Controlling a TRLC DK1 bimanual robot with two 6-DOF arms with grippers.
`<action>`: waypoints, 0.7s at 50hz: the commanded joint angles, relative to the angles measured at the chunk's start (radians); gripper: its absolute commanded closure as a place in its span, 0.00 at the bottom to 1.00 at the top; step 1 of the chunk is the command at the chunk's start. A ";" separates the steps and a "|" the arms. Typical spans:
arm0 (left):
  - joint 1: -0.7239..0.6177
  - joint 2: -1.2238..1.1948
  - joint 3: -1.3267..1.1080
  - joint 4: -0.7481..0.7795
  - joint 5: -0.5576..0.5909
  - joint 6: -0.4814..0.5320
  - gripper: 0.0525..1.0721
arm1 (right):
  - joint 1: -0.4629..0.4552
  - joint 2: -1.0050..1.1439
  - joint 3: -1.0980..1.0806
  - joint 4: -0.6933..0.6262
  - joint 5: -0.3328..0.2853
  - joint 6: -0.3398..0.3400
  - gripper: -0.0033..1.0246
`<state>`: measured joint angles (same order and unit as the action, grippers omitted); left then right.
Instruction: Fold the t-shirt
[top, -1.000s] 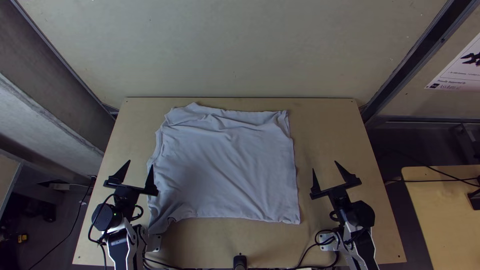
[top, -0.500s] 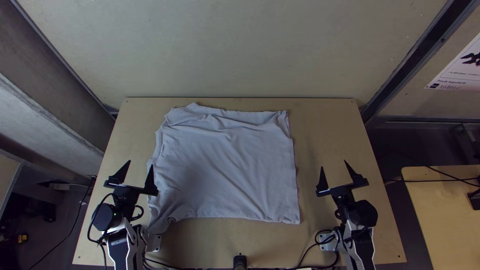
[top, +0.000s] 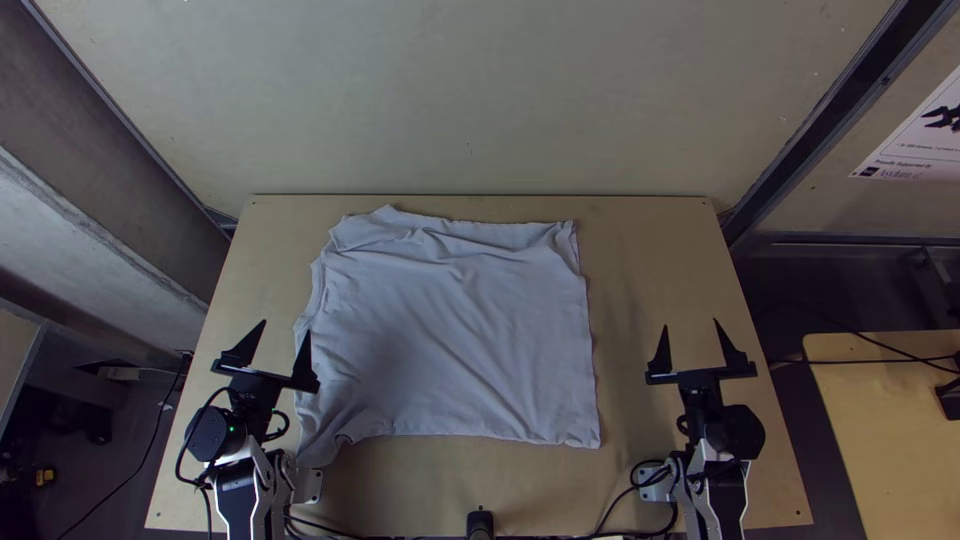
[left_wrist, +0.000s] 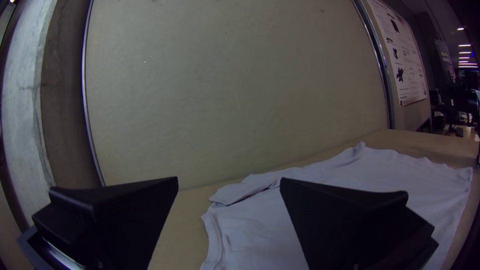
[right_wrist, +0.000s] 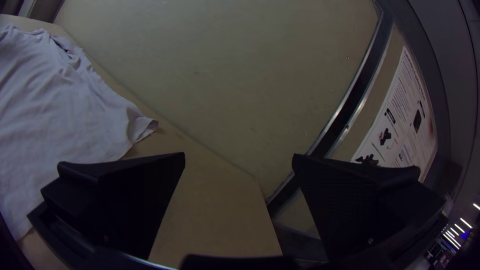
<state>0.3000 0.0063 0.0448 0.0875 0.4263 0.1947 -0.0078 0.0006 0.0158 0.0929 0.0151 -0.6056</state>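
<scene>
Past my table's right edge stand a side table and a poster. My left gripper and right gripper gape wide, holding nothing; the T-shirt lies spread left of centre.

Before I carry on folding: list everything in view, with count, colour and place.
Table: one, light wood, centre
T-shirt: one, pale grey, spread on table
Side table: one, tan, far right
Poster: one, white, right background
Wall panel: one, beige, beyond table
Pillar: one, grey, far left
Cables: several, black, table's near side
Left arm: one, white-and-black, near left
Right arm: one, white-and-black, near right
Left gripper: one, black, open, t-shirt's left edge
Right gripper: one, black, open, right of t-shirt
</scene>
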 joint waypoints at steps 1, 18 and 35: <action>-0.006 -0.009 -0.049 -0.012 -0.003 0.011 0.04 | -0.017 -0.007 -0.014 0.016 -0.001 0.023 0.04; -0.016 0.008 -0.008 0.037 -0.003 0.134 0.06 | 0.009 0.006 0.044 -0.050 -0.055 0.009 0.04; -0.056 0.437 0.319 0.011 -0.004 0.193 0.05 | 0.009 0.242 0.355 -0.262 -0.067 -0.029 0.04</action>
<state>0.2420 0.3378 0.2356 0.1135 0.4114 0.3645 -0.0029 0.1600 0.2630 -0.1158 -0.0433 -0.6147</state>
